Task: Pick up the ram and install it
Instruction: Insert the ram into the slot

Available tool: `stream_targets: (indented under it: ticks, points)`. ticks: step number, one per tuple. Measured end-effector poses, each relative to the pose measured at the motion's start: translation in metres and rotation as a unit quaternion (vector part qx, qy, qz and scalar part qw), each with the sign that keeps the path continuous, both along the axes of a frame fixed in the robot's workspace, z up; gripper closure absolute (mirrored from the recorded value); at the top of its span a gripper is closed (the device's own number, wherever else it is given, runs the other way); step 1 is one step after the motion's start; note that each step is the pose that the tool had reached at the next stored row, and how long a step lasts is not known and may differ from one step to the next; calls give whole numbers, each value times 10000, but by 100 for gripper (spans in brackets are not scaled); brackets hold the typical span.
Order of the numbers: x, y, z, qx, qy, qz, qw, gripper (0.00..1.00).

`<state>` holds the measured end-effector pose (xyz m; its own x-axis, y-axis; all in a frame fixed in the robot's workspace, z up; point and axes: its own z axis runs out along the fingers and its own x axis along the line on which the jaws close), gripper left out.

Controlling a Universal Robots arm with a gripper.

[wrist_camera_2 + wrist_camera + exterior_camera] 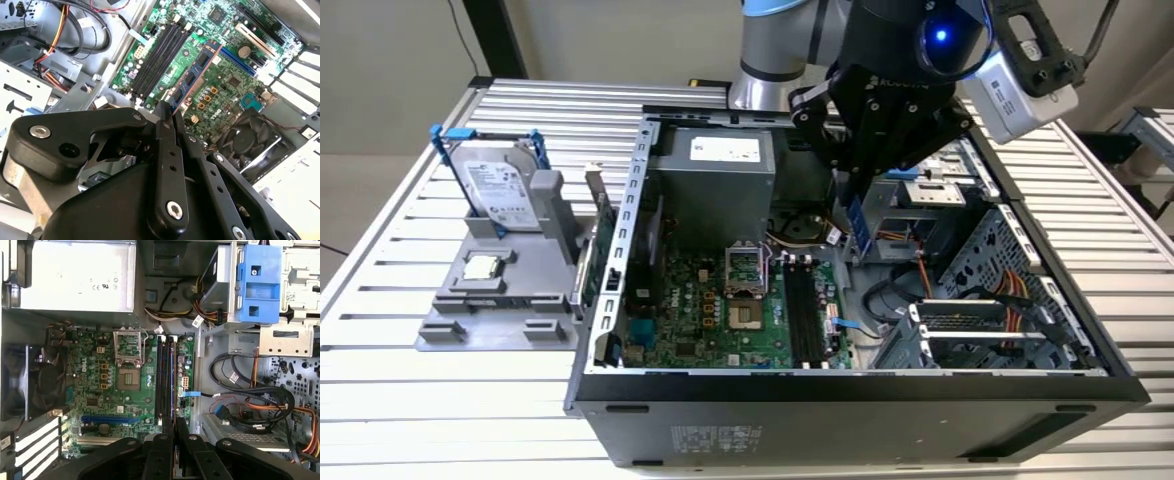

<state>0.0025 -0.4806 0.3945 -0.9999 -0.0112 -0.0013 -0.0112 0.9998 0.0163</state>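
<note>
I have the claw [167, 112] clamped on the ram [192, 78], edge down above the black slots [159, 59], so it lines up lengthwise

Labels on power supply [75, 275]; hard drive [500, 185]; print illegible

The arm [777, 45] is seen at the far side, with the wrist turned downward. The gripper [859, 182] is closed, and the ram [192, 80] is clamped between its fingers [163, 131].
</note>
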Motion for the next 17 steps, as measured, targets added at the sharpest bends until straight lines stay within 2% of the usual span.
stream_targets:
  ticks: [11, 17]
  points:
    - [0, 3, -92, 1, 0, 0, 10000, 100]
    - [0, 3, -120, 0, 0, 0, 10000, 100]
